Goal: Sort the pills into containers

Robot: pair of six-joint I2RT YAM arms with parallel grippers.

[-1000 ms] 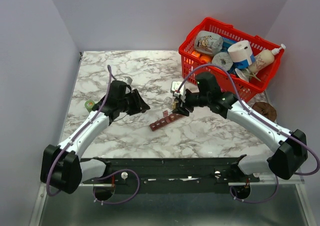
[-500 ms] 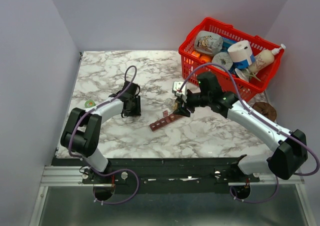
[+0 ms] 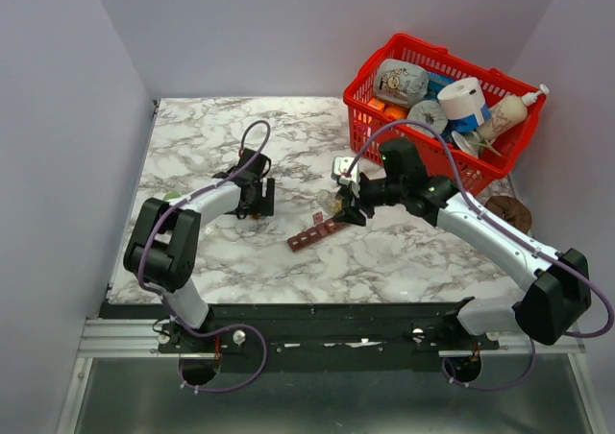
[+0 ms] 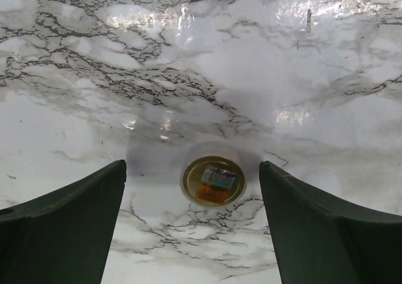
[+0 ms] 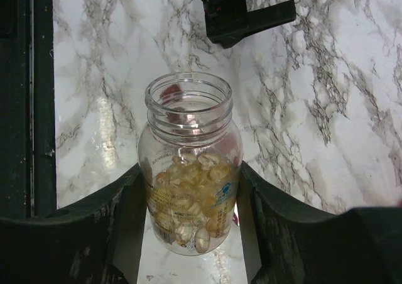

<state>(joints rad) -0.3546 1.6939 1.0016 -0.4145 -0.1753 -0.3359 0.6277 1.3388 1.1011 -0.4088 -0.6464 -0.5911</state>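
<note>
At the middle of the marble table [image 3: 413,252], the right claw [image 5: 188,171] is clenched on a small clear bottle [image 5: 188,102], one dark finger pressed against each side of its smooth round body. The bottle's threaded mouth is open, and the pills [image 5: 188,202] (glossy, golden, oval) are heaped in the part nearest the claw. Just beside this claw, toward the near edge, lies the pill box [image 3: 320,230], a dark red-brown plastic strip of small square cells set at a slant; whether any pill lies in it cannot be told.

To the left, well apart from the bottle, the left claw [image 4: 191,168] is spread wide and grips nothing. Between its fingers, touching neither, a round cap [image 4: 213,180] lies flat on the shiny veined marble, with a pale rim and a gold centre.

Bare marble stretches around both claws, widest toward the near edge. A red mesh basket [image 3: 370,117], crowded with bottles and rolls, fills the far right corner. Plain pale walls close the left, back and right sides.
</note>
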